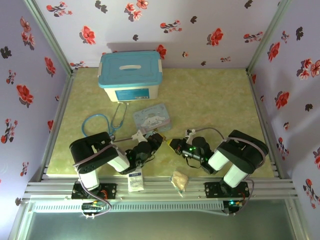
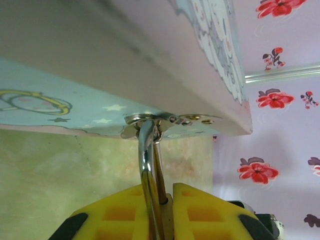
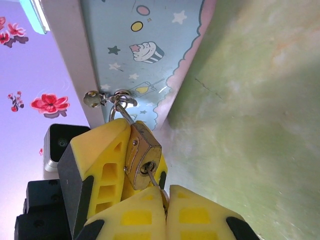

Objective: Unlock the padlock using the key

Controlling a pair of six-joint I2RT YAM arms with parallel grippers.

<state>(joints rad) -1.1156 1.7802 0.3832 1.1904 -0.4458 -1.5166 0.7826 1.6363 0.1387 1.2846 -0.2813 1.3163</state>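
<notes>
A: At the front edge of the tin (image 3: 140, 50), where is the padlock (image 3: 142, 152)?

B: It hangs from the hasp (image 3: 121, 97) there. Its shackle (image 2: 146, 150) passes through the hasp ring. The brass body sits just below the tin's rim, above the table (image 3: 260, 100).

A: Who holds it?

B: The left gripper (image 2: 162, 200). Its fingers (image 2: 200, 212) are drawn in narrow on the padlock, one yellow pad on each side. In the left wrist view the shackle rises out of the slit between them.

A: And the key (image 3: 153, 181)?

B: It is in the keyhole, on the end of the body away from the shackle. Only a thin bit of shaft shows between the padlock and the right gripper (image 3: 165, 196). That gripper's fingers (image 3: 125, 217) are pinched together on the key, and their tips are just beside the padlock.

A: Is the shackle sprung?

B: I cannot tell. One leg enters the body, and the other is partly hidden by a left pad.

A: And from above?

B: The two grippers meet nose to nose just in front of the tin, near the middle of the table. A box (image 1: 131, 75) with a blue lid stands at the far edge. A stethoscope (image 1: 102, 121) lies to the left of the tin. A wrapper (image 1: 179, 180) lies at the near edge between the arm bases, well apart from the padlock.
</notes>
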